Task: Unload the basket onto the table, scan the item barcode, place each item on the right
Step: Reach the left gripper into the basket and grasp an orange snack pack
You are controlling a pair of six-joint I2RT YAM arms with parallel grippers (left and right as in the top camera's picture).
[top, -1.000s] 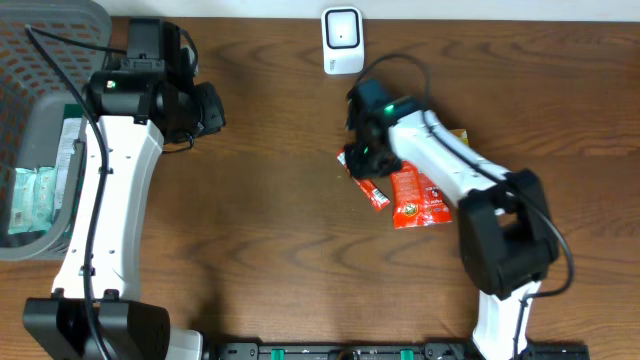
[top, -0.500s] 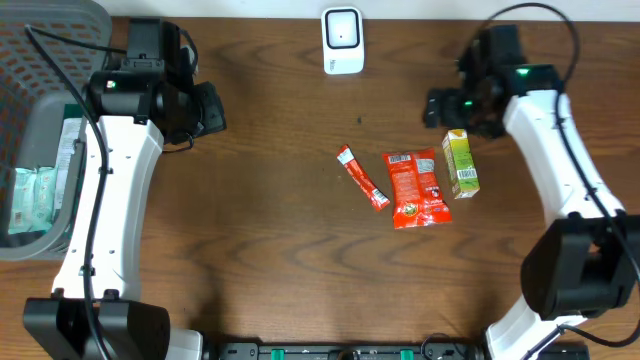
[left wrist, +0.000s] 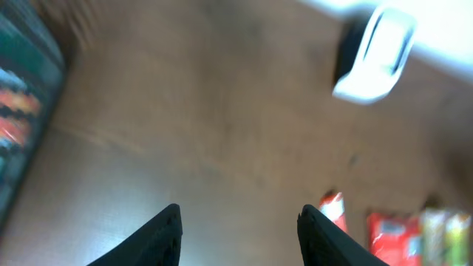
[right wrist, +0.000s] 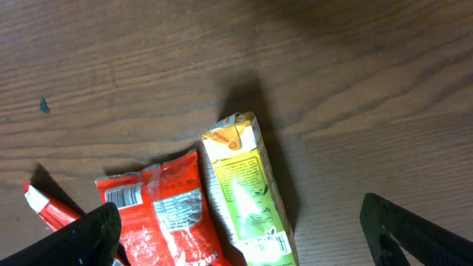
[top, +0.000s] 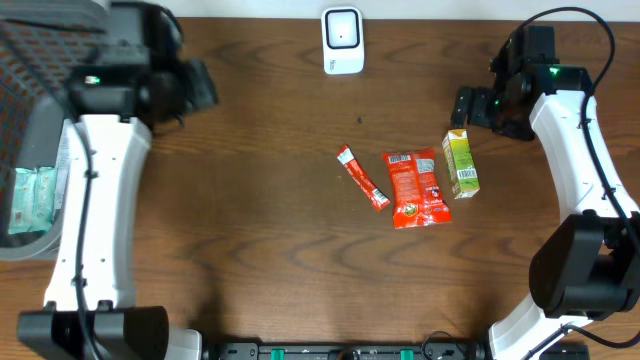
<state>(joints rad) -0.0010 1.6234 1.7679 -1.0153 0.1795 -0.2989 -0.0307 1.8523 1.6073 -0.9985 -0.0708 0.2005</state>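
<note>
R gripper (right wrist: 240, 218) wide apart, empty, nr green carton (right wrist: 247, 196); L gripper (left wrist: 240, 222) partly apart, also empty

The left wrist view is blurred throughout: the scanner (left wrist: 373, 59) is a white blob, the basket (left wrist: 18, 111) a smear of colours cut by the left edge, and the stick (left wrist: 332, 210), pouch (left wrist: 390, 236) and carton (left wrist: 442, 230) run off the bottom. Of the left tool (left wrist: 240, 236) only the finger ends show. In the right wrist view the bottom edge cuts pouch and carton, and a finger (right wrist: 85, 235) of the right tool (right wrist: 240, 222) hides the stick's middle. From overhead the basket is cut by the left edge, its packets (top: 28, 195) lie partly under the left arm (top: 100, 190), and print on pouch and carton is too small to read
</note>
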